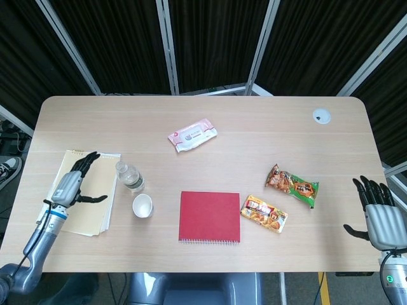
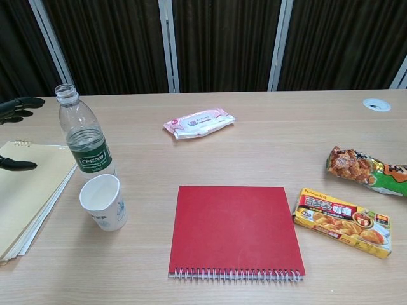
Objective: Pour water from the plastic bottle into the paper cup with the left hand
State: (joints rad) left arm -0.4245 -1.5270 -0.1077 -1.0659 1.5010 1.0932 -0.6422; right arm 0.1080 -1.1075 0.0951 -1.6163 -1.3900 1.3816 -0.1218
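Observation:
A clear plastic bottle (image 1: 130,177) (image 2: 84,135) with a green label stands upright and uncapped on the table. Just in front of it stands the white paper cup (image 1: 142,206) (image 2: 103,202), upright. My left hand (image 1: 75,180) hovers open over the yellow pad, to the left of the bottle and apart from it; in the chest view only its fingertips (image 2: 19,105) show at the left edge. My right hand (image 1: 379,213) hangs open off the table's right edge, holding nothing.
A yellow paper pad (image 1: 81,199) lies left of the bottle. A red spiral notebook (image 1: 210,216), a yellow food box (image 1: 264,213), a green snack bag (image 1: 292,185) and a pink wipes pack (image 1: 193,134) lie across the table (image 1: 254,127).

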